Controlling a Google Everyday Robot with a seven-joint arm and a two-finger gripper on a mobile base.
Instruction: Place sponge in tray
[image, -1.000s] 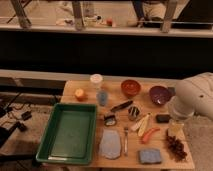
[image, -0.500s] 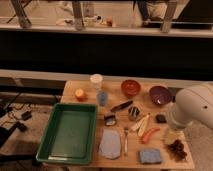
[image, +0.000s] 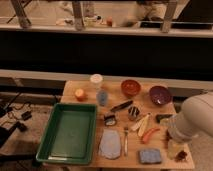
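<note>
The sponge (image: 150, 156) is a small blue-grey block lying flat near the table's front edge, right of centre. The green tray (image: 55, 145) sits at the table's front left, and nothing shows inside it. A pale blue-grey oval cloth (image: 110, 144) lies between the tray and the sponge. My white arm (image: 196, 119) comes in over the table's right side. The gripper (image: 174, 146) is at the arm's lower end, right of the sponge and a little behind it, apart from it.
Behind the tray are an orange fruit (image: 80, 94), a white cup (image: 96, 80), a blue cup (image: 102, 97), a red-brown bowl (image: 130, 88) and a purple bowl (image: 160, 95). Mid-table hold a metal cup (image: 133, 112), a fork (image: 125, 140) and an orange-red item (image: 150, 134). A dark reddish object (image: 181, 156) lies at the front right.
My arm has moved down the right side of the table toward its front edge. The sponge, tray and other objects have not moved.
</note>
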